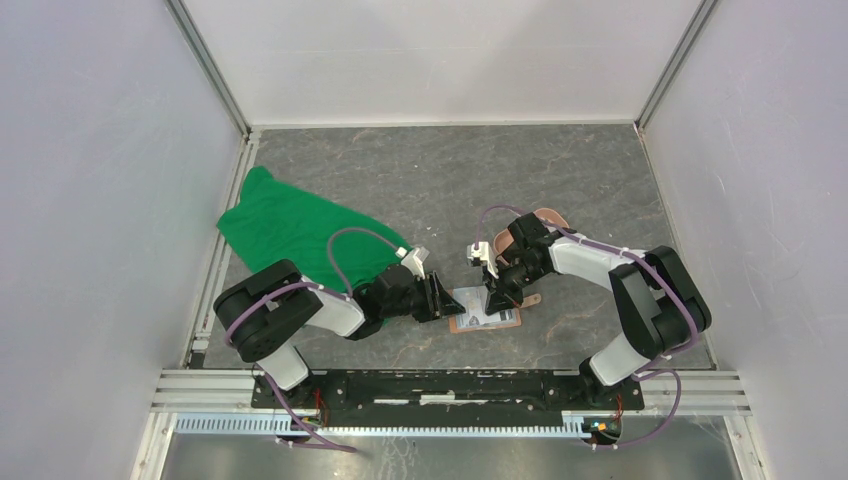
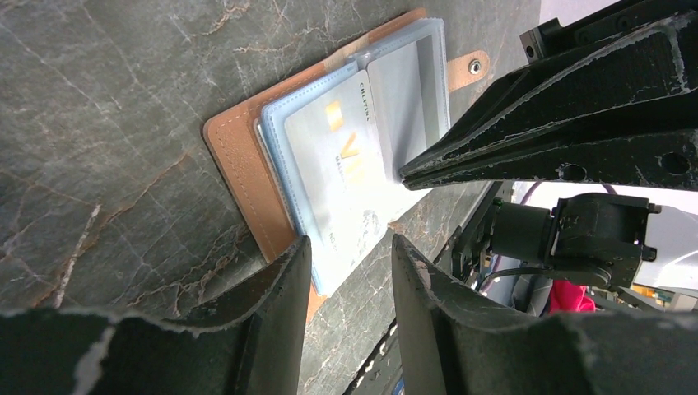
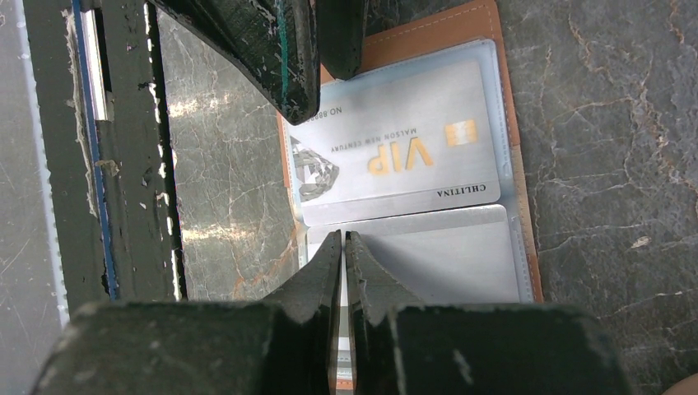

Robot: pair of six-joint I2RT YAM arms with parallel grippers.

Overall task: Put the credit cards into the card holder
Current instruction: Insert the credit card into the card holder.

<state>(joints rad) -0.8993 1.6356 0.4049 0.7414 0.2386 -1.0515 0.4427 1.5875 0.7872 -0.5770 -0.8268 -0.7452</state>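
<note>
The card holder [image 1: 470, 321] lies open on the grey table, tan with blue-grey pockets [image 2: 239, 164] [image 3: 444, 25]. A silver credit card [image 2: 333, 164] [image 3: 403, 140] marked VIP sits in one pocket. My left gripper [image 2: 350, 243] [image 1: 440, 298] is open, its fingers either side of the holder's near edge, touching nothing. My right gripper [image 3: 344, 237] [image 1: 497, 298] is shut, its tips down on the empty pocket beside the card. The snap tab [image 2: 471, 66] lies flat at the right side.
A green cloth [image 1: 295, 230] lies at the back left. A salmon-pink tray [image 1: 548, 217] shows behind the right arm. The metal rail [image 1: 450, 385] runs along the near edge, close to the holder. White walls enclose three sides.
</note>
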